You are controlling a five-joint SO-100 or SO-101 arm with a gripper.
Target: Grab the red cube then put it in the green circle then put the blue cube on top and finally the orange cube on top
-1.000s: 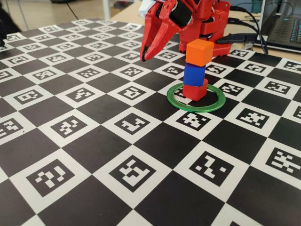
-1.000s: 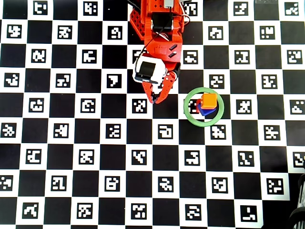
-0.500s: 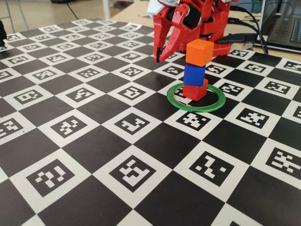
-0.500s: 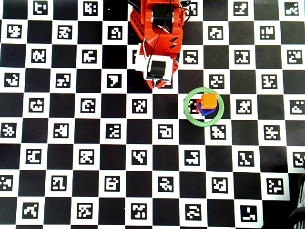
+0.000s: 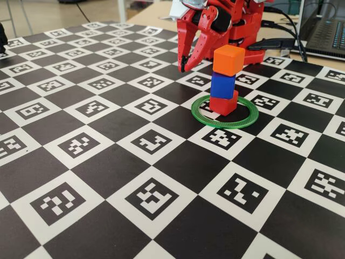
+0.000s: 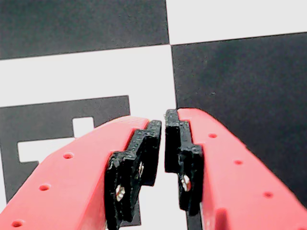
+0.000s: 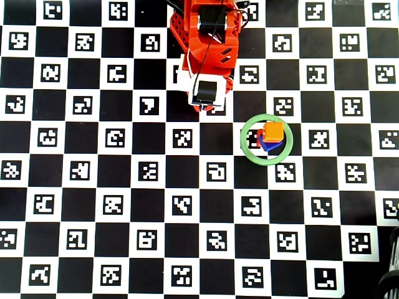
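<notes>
Three cubes stand stacked inside the green circle (image 5: 223,125) (image 7: 244,141): the red cube (image 5: 225,103) (image 7: 258,142) at the bottom, the blue cube (image 5: 222,85) (image 7: 269,147) on it, the orange cube (image 5: 228,59) (image 7: 273,131) on top. The stack leans slightly. My red gripper (image 5: 183,68) (image 7: 204,108) hangs behind and to the left of the stack in the fixed view, apart from it and pointing down at the board. In the wrist view the gripper (image 6: 163,127) is shut, its black pads almost touching with nothing between them.
A black-and-white checkerboard mat (image 5: 145,199) with printed markers covers the table. The arm's base (image 7: 209,25) sits at the top edge of the overhead view. A laptop (image 5: 329,32) and cables (image 5: 277,43) lie behind the mat at the right.
The gripper has pulled back toward the arm's base, away from the stack, and tilted to point more steeply down. The cube stack has not moved.
</notes>
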